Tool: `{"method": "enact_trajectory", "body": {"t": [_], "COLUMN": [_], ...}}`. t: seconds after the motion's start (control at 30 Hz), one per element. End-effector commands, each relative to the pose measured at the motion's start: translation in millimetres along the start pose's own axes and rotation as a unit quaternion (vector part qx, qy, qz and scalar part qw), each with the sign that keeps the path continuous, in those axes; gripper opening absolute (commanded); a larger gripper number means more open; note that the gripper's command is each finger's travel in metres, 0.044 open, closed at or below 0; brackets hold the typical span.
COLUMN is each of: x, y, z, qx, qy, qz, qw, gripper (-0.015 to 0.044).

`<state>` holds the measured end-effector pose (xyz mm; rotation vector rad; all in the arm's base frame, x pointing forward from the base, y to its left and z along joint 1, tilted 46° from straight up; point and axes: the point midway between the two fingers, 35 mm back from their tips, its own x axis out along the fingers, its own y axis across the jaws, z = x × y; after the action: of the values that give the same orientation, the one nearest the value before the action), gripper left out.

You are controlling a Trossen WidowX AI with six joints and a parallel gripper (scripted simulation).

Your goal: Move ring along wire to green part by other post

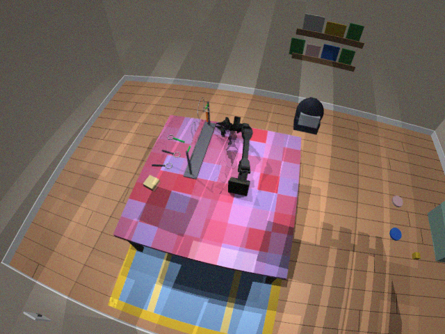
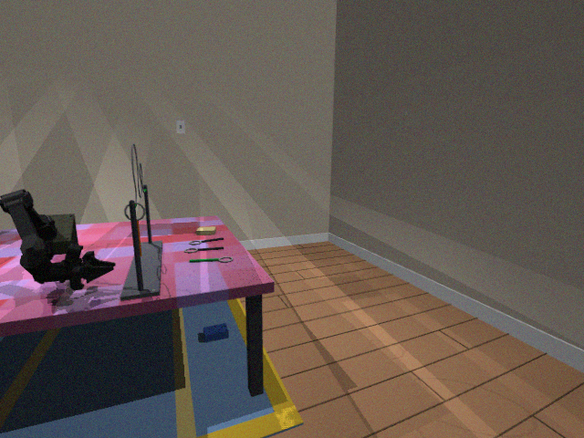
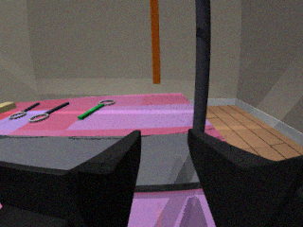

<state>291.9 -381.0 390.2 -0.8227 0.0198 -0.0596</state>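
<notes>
A black robot hand [image 1: 217, 124] [image 2: 112, 265] [image 3: 165, 135] is closest in the wrist view, its two fingers parted by a modest gap with nothing between them. Just past the fingertips, a flat grey base [image 1: 201, 149] [image 2: 151, 264] [image 3: 163, 156] lies on a pink and lilac patchwork surface [image 1: 215, 229] [image 2: 245, 277] [image 3: 142, 123]. A dark upright post [image 1: 208, 119] [image 2: 136, 255] [image 3: 202, 71] rises from it, to the right in the wrist view.

The orange handle [image 1: 207, 115] [image 2: 139, 237] [image 3: 155, 43] hangs upright beside this post, its lower end ahead of the hand and higher than the fingertips, not touching them. The ring [image 1: 204, 108] [image 2: 124, 210] is at its top, by the green part of the looping wire [image 1: 198, 104] [image 2: 132, 160]. The other post [image 1: 188, 163] [image 2: 147, 214] stands at the base's opposite end.

Beyond the base lie a loose ring tool with a green handle [image 1: 178, 140] [image 2: 203, 260] [image 3: 91, 112], two with black handles, and a pale yellow block [image 1: 151, 182] [image 2: 205, 230] [image 3: 7, 107]. Farthest back is a plain grey-brown wall [image 2: 259, 118] [image 3: 133, 47].
</notes>
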Motion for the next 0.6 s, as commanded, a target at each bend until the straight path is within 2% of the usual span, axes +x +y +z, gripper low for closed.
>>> {"method": "enact_trajectory", "body": {"t": [0.0,0.13,0.57], "x": [23.1,38.9,53.3], "y": [0.5,1.2,-0.4], "z": [26.8,45.4,45.3], "qx": [-0.006,-0.006,-0.006], "qy": [-0.008,-0.009,-0.009], "qz": [0.003,0.002,0.001], "qw": [1.0,1.0,1.0], "gripper": [0.016,0.016,0.016]}}
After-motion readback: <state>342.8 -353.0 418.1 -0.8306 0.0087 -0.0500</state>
